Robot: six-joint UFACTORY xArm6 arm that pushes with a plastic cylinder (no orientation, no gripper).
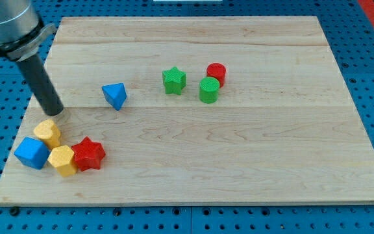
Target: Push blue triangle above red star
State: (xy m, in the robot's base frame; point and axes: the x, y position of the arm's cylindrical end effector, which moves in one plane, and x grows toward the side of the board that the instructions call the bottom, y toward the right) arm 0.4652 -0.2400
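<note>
The blue triangle (115, 95) lies on the wooden board, left of the middle. The red star (88, 154) lies at the lower left, below and left of the triangle, touching a yellow block. My tip (55, 112) rests on the board left of the blue triangle, about a block's width or two away, and just above the yellow heart-shaped block.
A yellow heart-shaped block (47, 132), a blue cube (31, 153) and a yellow hexagonal block (62, 160) cluster with the red star at the lower left. A green star (173, 80), a green cylinder (209, 90) and a red cylinder (216, 73) sit near the top middle. The board's left edge (24, 120) is close to my tip.
</note>
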